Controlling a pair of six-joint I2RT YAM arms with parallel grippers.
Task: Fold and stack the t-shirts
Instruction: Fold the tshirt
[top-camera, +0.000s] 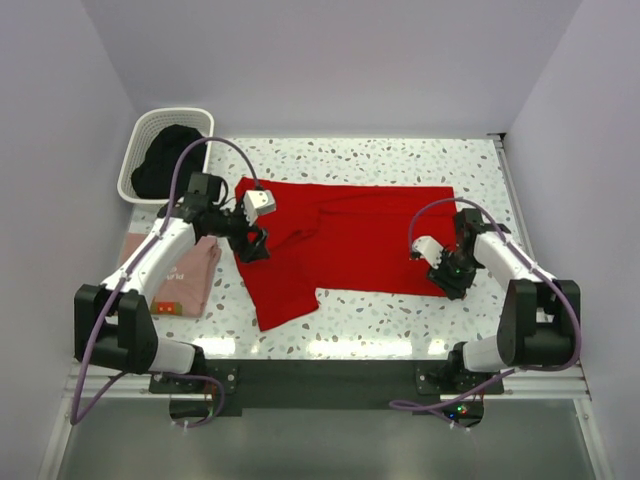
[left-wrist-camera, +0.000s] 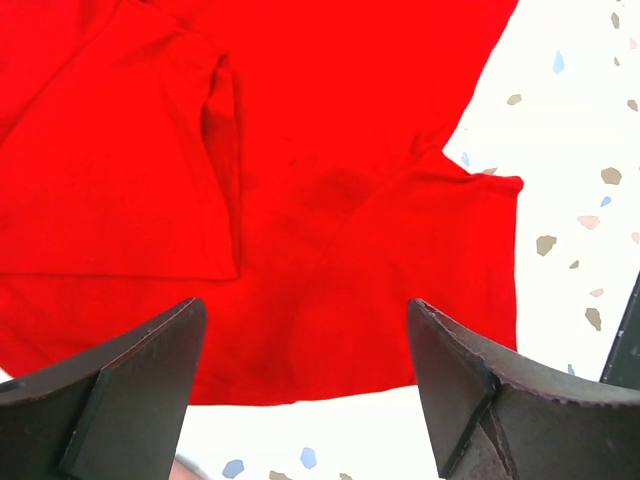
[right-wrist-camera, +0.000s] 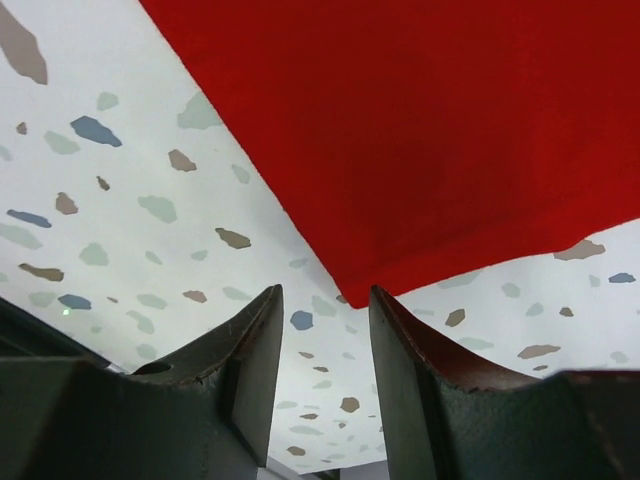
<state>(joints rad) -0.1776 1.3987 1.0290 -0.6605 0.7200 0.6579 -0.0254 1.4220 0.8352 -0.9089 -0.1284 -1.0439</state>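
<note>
Far left, out of play: white laundry basket (top-camera: 135, 140) at 10 o'clock with a dark garment (top-camera: 165, 160) in it. The pink t-shirt (top-camera: 175, 275) lies folded flat at 9 o'clock, just beside the left arm. My read: that's the stack base.

Left gripper (top-camera: 252, 243) sits at the 9 o'clock end of the red t-shirt (top-camera: 360, 240), between the two sleeves, about where the collar should be. In the wrist view its jaws are spread wide with nothing between them. Both fingers (left-wrist-camera: 130, 390) frame the cloth edge and one sleeve (left-wrist-camera: 440, 270) lies ahead at 1 o'clock. Can't tell whether the tips touch the fabric.

The red t-shirt is spread flat on the speckled table (top-camera: 400, 160), long axis 9-to-3: sleeves at the 9 end, hem at the 3 end. Partly folded, with one flap already lying over the body (left-wrist-camera: 120, 150).

Right gripper (top-camera: 447, 278) is at the shirt's 4 o'clock hem corner. In the wrist view the jaws stand only narrowly apart and hold nothing. The fingers (right-wrist-camera: 250, 360) are over bare table, and the hem corner (right-wrist-camera: 372, 290) is just beyond the tips at 12 o'clock, near the right-hand tip. Contact not confirmed.

Judgement: each arm owns its own end. The right is the nearer one for the hem, and the fold would run along the long axis, 3 toward 9. The right needs a short advance toward 12 to get the corner between its jaws, then close.
</note>
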